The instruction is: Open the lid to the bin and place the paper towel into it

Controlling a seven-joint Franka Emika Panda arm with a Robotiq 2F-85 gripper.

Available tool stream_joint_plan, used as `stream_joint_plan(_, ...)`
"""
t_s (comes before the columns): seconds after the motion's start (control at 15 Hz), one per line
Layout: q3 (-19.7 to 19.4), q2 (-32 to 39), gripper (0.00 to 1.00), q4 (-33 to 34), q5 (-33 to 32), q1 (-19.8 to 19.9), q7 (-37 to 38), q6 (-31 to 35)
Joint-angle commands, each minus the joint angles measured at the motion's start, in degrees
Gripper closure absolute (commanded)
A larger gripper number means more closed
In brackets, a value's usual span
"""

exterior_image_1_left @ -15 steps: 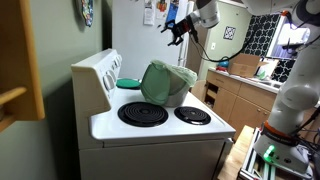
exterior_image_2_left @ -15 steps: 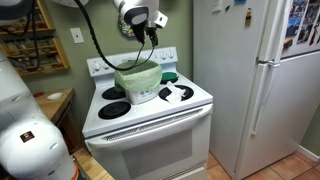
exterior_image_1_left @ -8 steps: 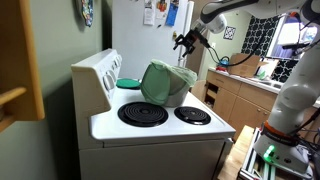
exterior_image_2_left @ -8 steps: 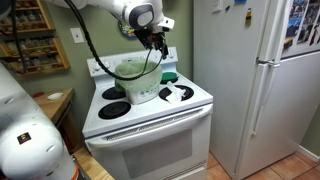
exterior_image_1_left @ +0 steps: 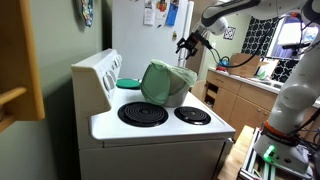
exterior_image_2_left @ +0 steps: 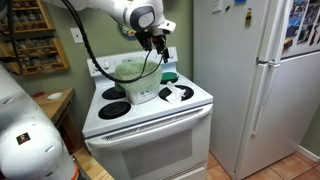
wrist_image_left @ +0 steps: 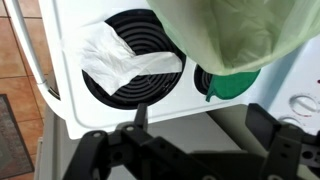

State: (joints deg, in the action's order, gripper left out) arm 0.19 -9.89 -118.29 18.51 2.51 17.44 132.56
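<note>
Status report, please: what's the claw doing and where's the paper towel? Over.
Gripper open, empty, above the stove. Paper towel on a burner beside the bin, not in it. Nothing blocking the towel.

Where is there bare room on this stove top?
The black coil burner at the front edge of the white stove, beside the pale green plastic bin, is bare. Crowded: the white paper towel lies on the other front burner, with the teal round disc behind.
</note>
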Motion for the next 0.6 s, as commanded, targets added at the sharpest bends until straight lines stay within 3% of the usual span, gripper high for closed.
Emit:
stream_joint_plan(0.0,0.9,3.3,0.00,0.9,-8.0,1.2,12.2,-2.5)
stream_joint_plan(0.33,1.5,8.5,0.00,1.1,-19.1,0.0,25.0,-3.8)
stream_joint_plan(0.53,0.7,10.9,0.00,0.4,-18.1,-0.7,23.0,-2.0)
